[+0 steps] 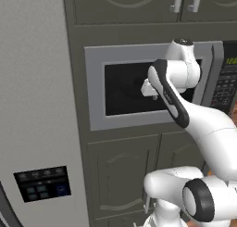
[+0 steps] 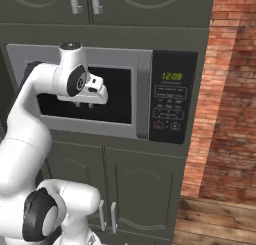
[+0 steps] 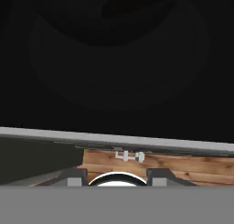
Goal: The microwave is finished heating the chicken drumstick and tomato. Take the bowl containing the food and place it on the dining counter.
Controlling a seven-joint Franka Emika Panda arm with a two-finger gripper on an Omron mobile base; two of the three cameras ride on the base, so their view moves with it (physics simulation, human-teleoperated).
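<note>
The microwave (image 1: 95, 89) (image 2: 142, 64) is built into dark cabinets and its door is closed. Its black keypad (image 2: 171, 96) shows green digits. My gripper (image 1: 153, 96) (image 2: 84, 106) (image 3: 116, 176) hangs just in front of the dark door window (image 3: 114, 58), pointing down, open with nothing between its fingers. Through the glass I see only a faint round outline. The bowl, chicken drumstick and tomato are hidden behind the door. The dining counter is out of view.
The door's vertical handle bar (image 1: 215, 73) (image 2: 143, 94) stands right of the hand, beside the keypad. Cabinet doors (image 2: 125, 189) sit below and above. A brick wall (image 2: 230, 89) and wooden floor (image 2: 215, 219) lie to the right, a tall grey appliance (image 1: 37, 82) to the left.
</note>
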